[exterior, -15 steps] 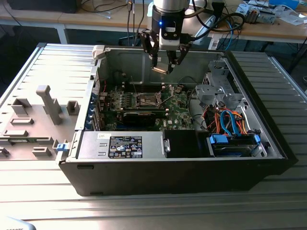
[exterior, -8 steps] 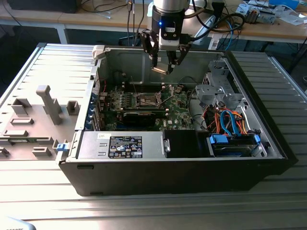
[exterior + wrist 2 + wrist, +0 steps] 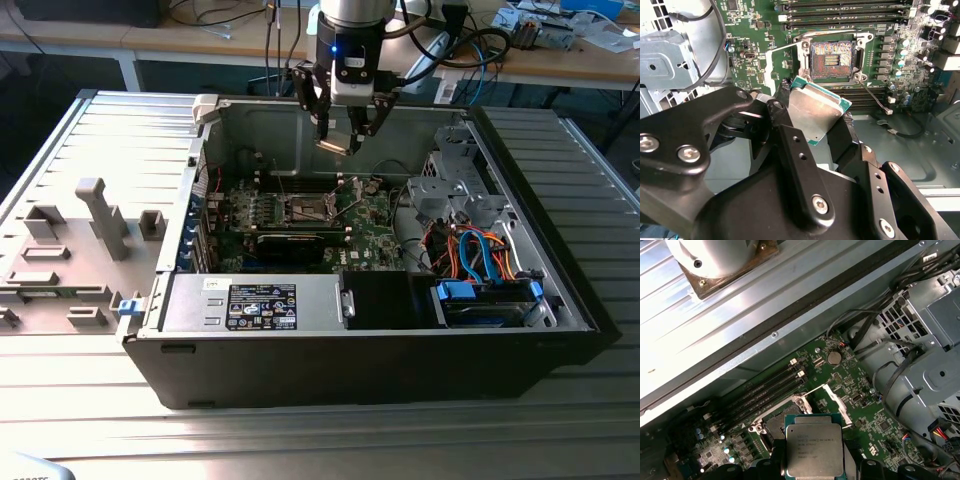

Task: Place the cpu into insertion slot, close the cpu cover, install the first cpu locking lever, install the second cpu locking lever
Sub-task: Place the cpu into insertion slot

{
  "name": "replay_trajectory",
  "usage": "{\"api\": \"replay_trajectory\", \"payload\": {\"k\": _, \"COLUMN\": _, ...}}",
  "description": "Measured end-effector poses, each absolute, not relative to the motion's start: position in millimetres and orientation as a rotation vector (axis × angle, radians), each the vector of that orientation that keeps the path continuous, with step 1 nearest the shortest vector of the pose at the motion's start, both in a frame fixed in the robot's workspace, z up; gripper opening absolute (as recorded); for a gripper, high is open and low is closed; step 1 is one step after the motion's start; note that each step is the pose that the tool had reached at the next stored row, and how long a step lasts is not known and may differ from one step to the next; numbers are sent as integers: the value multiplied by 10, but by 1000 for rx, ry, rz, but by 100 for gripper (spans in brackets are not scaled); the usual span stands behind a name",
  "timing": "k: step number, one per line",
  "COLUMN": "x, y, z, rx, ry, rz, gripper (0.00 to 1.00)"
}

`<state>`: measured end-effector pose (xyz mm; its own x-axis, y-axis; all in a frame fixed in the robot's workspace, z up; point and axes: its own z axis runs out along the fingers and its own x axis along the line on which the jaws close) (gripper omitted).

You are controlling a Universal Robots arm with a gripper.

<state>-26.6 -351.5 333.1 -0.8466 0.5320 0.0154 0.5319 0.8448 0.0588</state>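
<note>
My gripper (image 3: 338,140) hangs above the open computer case, shut on the cpu (image 3: 335,146), a flat square chip with a silvery top. In both wrist views the cpu (image 3: 815,112) (image 3: 814,450) sits tilted between the black fingers (image 3: 782,117), well above the green motherboard (image 3: 370,235). The insertion slot (image 3: 832,60) (image 3: 308,208) lies uncovered below and a little ahead of the chip, its dark contact field showing. The cpu cover (image 3: 834,396) (image 3: 771,67) stands flipped up beside the socket. A thin metal lever rod (image 3: 837,34) runs along one side of the socket.
The case walls (image 3: 230,125) ring the board. A metal drive cage (image 3: 450,190) with orange and blue cables (image 3: 480,255) fills the exterior view's right. The power supply (image 3: 260,300) sits at the front. Memory slots (image 3: 767,390) flank the socket. Grey fixture blocks (image 3: 100,215) stand outside on the left.
</note>
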Motion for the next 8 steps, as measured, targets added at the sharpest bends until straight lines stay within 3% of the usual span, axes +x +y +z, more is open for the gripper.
{"api": "replay_trajectory", "payload": {"k": 8, "x": -266, "y": -3515, "z": 3330, "rx": 874, "ry": 3014, "rz": 95, "gripper": 55}}
